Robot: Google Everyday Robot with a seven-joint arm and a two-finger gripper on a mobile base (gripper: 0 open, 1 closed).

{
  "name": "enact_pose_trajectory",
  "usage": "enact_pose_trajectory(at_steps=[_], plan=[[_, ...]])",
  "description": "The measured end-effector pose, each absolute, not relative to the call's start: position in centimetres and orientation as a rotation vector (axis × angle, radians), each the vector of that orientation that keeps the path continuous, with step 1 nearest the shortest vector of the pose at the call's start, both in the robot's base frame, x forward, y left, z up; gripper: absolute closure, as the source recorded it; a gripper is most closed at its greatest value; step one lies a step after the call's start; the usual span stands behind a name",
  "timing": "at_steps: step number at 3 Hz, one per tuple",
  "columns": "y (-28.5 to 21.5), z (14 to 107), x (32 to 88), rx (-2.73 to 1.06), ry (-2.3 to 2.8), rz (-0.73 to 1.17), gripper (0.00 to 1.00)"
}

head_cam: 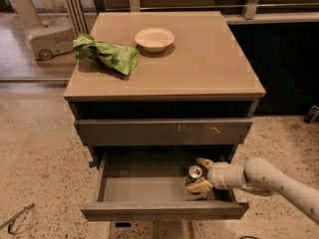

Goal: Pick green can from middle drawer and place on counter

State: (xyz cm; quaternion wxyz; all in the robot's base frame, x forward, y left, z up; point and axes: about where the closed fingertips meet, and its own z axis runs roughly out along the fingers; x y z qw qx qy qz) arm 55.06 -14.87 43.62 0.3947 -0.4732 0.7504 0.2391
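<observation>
I have the pincer (201, 175) in the open middle drawer (164, 211), below the worktop's (209, 59) front right corner. Its fingers are spread either side of the green can (195, 172), not clamped as far as I can see. Grasping, lifting and placing are all still to do.

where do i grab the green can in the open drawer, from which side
Grip the small dark green metal can across its round side wall, from the right: it stands upright in the right end of the dark grey middle drawer, and the open end effector straddles it there.
</observation>
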Motion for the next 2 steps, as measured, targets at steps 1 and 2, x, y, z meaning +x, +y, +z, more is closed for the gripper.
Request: enact_pose_trajectory(at_steps=[1, 2], plan=[[-14.69, 42.07, 55.5, -1.238, 1.938, 0.592, 0.37], [-14.64, 41.97, 55.49, -1.241, 1.939, 0.593, 0.67]])
